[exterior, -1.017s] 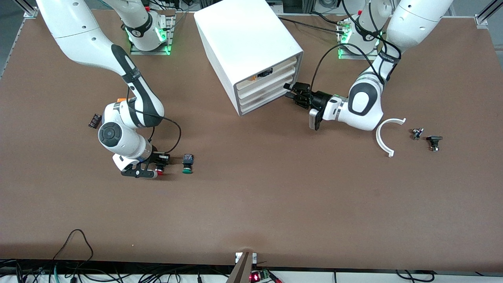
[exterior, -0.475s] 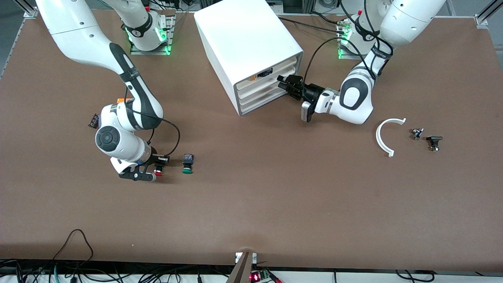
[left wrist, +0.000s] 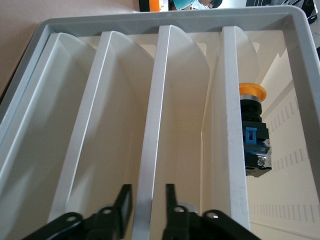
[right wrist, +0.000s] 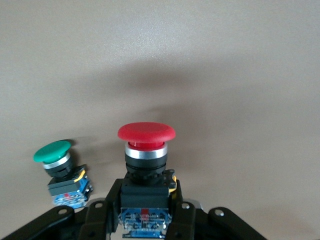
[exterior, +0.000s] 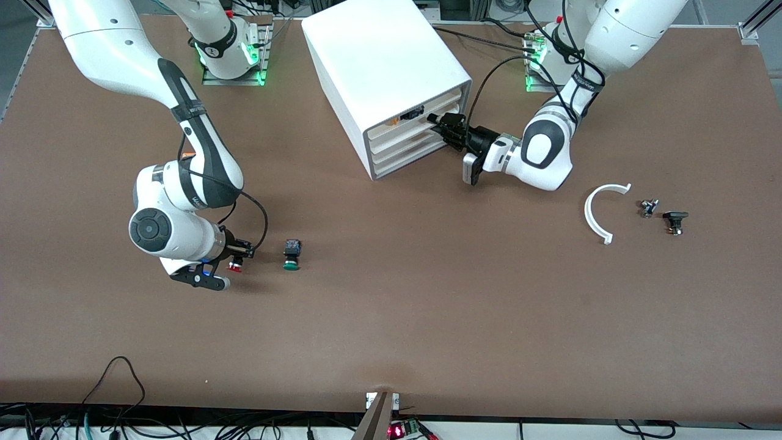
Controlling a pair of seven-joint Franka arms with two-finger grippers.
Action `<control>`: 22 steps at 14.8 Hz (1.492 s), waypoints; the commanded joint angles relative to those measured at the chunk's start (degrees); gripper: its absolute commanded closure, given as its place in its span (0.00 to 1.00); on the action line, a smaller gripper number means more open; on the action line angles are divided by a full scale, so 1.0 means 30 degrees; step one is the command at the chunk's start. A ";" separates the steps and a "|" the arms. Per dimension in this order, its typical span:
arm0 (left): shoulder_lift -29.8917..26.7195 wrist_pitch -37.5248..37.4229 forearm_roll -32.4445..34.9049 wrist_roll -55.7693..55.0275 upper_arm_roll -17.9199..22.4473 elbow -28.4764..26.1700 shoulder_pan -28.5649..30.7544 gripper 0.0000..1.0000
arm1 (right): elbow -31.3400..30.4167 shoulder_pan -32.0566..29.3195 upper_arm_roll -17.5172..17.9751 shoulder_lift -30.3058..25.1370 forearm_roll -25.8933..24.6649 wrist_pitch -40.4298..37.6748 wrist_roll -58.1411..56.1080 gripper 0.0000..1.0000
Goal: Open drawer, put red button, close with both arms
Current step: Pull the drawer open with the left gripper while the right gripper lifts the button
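Observation:
The white four-drawer cabinet (exterior: pixel 385 61) stands on the table between the two arm bases. Its second drawer (exterior: pixel 404 132) is pushed in. My left gripper (exterior: pixel 441 125) is at that drawer's front. In the left wrist view the left gripper (left wrist: pixel 146 202) is open, with its fingers (left wrist: pixel 122 202) on either side of the drawer's front lip (left wrist: pixel 152 140), not touching it. My right gripper (exterior: pixel 235 261) is shut on the red button (exterior: pixel 234 266), low over the table beside the green button (exterior: pixel 291 255). The right wrist view shows the red button (right wrist: pixel 146 150) gripped by its black body.
The top drawer holds an orange-capped button (left wrist: pixel 253 132). The green button (right wrist: pixel 60 170) stands close to my right gripper. A white curved piece (exterior: pixel 602 211) and two small parts (exterior: pixel 649 208) (exterior: pixel 675 221) lie toward the left arm's end of the table.
My left gripper has moved in to the cabinet front and now straddles the second drawer's lip. My right gripper has lifted the red button.

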 commanded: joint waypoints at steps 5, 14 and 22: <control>0.0026 0.0184 -0.0383 0.0338 0.0140 0.0411 0.0459 1.00 | 0.5097 0.1521 -0.0028 0.1026 0.0109 -0.4738 0.4036 1.00; 0.1371 0.0066 0.3277 -0.1798 0.0814 0.3894 0.2189 1.00 | 0.7794 0.3922 0.0030 0.1026 0.1308 -0.4947 1.1183 1.00; 0.2575 -0.0021 0.4481 -0.2945 0.1166 0.6360 0.2746 0.01 | 0.9291 0.6763 0.0089 0.0909 0.1632 -0.4801 1.7745 1.00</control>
